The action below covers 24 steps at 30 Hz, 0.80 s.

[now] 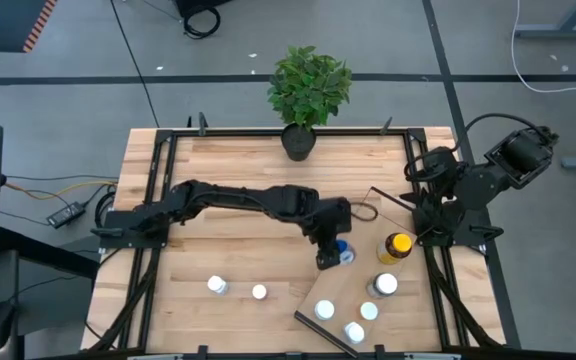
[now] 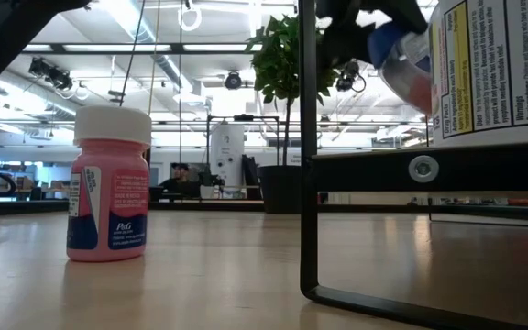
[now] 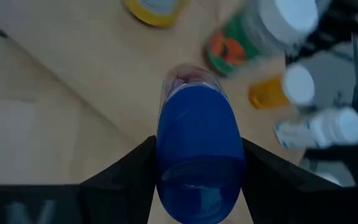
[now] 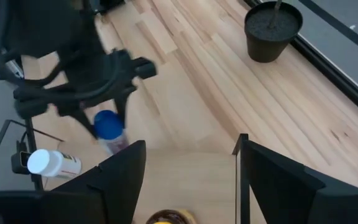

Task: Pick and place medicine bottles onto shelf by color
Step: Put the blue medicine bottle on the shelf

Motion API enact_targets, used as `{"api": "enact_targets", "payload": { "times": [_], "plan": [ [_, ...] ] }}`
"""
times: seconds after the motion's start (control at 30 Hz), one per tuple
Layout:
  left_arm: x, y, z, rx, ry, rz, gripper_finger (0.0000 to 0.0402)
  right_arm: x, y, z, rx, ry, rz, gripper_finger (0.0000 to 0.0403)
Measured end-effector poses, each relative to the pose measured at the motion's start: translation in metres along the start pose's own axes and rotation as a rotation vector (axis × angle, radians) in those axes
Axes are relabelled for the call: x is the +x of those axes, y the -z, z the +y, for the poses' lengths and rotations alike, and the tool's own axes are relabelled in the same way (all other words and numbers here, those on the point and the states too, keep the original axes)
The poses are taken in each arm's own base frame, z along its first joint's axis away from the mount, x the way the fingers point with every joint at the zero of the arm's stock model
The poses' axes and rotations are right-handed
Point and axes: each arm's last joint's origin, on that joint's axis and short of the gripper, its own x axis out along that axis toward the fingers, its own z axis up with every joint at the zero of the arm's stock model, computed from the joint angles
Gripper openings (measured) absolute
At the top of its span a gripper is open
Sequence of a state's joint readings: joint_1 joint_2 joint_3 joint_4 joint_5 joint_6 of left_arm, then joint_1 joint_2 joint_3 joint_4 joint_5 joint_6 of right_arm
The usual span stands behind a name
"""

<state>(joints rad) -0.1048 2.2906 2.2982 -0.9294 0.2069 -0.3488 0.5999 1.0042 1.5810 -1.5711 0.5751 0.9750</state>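
Pinching the blue-capped bottle (image 3: 197, 149), the left gripper (image 1: 330, 252) hangs beside the shelf (image 1: 408, 305); the right gripper's (image 4: 188, 180) fingers are spread.

The high view looks straight down on the whole desk (image 1: 238, 250). The low view sits at desk height, close behind a pink bottle (image 2: 109, 183), facing the room. Both wrist views share the blue-capped bottle (image 3: 197, 152), which the left one sees very near.

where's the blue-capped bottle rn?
High view: the blue-capped bottle is held in the left gripper over the shelf, right of table centre, just left of the yellow-capped amber bottle.
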Motion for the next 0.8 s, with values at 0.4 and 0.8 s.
{"api": "enact_targets", "payload": {
  "times": [0.4,0.8],
  "plan": [
    [0.007,0.019,-0.039,-0.043,0.040,0.060,0.0199,0.000,0.000,0.000,-0.058,-0.004,0.006,0.0272],
    [0.017,0.023,-0.037,-0.272,-0.058,0.057,0.0201,0.001,0.000,0.001,-0.078,-0.010,0.017,0.0272]
  ]
}}
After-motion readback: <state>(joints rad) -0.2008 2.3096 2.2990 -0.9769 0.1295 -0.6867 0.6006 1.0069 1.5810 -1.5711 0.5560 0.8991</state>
